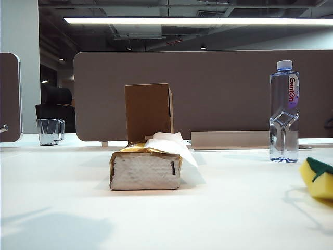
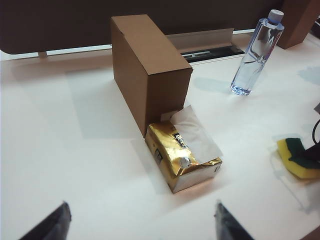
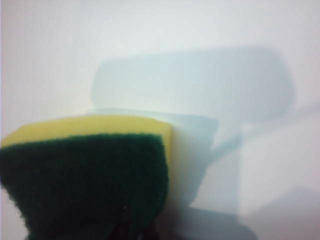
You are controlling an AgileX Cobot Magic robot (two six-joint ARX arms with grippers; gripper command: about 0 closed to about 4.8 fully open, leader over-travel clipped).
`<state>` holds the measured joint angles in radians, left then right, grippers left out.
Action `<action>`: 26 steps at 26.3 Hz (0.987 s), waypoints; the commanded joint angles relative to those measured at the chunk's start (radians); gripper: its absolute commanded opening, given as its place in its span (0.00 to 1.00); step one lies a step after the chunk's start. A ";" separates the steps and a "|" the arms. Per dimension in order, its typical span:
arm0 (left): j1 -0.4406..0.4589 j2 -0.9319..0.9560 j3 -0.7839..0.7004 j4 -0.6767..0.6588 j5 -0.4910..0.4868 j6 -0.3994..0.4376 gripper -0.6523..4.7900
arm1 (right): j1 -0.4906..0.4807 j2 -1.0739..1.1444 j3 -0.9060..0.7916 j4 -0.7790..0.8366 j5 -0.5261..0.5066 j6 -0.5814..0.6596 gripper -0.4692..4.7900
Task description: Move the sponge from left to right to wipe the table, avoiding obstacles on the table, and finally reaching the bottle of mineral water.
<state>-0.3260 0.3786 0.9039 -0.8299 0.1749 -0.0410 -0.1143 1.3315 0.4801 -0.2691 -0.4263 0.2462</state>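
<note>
Exterior view: a wide, smooth white counter (image 1: 67, 208) runs back to brown-grey divider panels (image 1: 218, 88), with a dim ceiling and one long strip light (image 1: 197, 21) beyond. A clear glass mug (image 1: 50, 131) stands at the far left, apparently empty. In the middle lies a gold-wrapped pack of white tissues (image 1: 145, 169), one sheet sticking up, and directly behind it, touching or nearly so, an upright plain brown cardboard box (image 1: 148, 112). To the right stands a tall clear plastic bottle of mineral water (image 1: 284, 112) with a white cap. The rectangular yellow sponge with its dark green scouring layer (image 1: 317, 179) is at the right edge, nearer the camera than the bottle and apart from it. The right gripper (image 3: 131, 226) is pinched tight on the sponge's green side. The left gripper (image 2: 140, 222) hovers spread wide, empty, above the counter short of the tissue pack.
</note>
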 commanded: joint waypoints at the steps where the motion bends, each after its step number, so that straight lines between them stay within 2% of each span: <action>1: 0.002 0.000 0.007 0.012 0.005 0.003 0.80 | -0.011 0.056 -0.044 -0.087 0.298 -0.003 0.07; 8: 0.002 0.000 0.006 0.013 0.004 0.003 0.80 | -0.011 0.175 -0.010 -0.042 0.294 0.000 0.07; 26: 0.002 0.000 0.006 0.016 0.002 0.003 0.80 | -0.011 0.448 0.267 -0.009 0.294 -0.001 0.07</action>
<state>-0.3260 0.3786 0.9039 -0.8288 0.1745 -0.0410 -0.1188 1.6985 0.7811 -0.0525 -0.3149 0.2493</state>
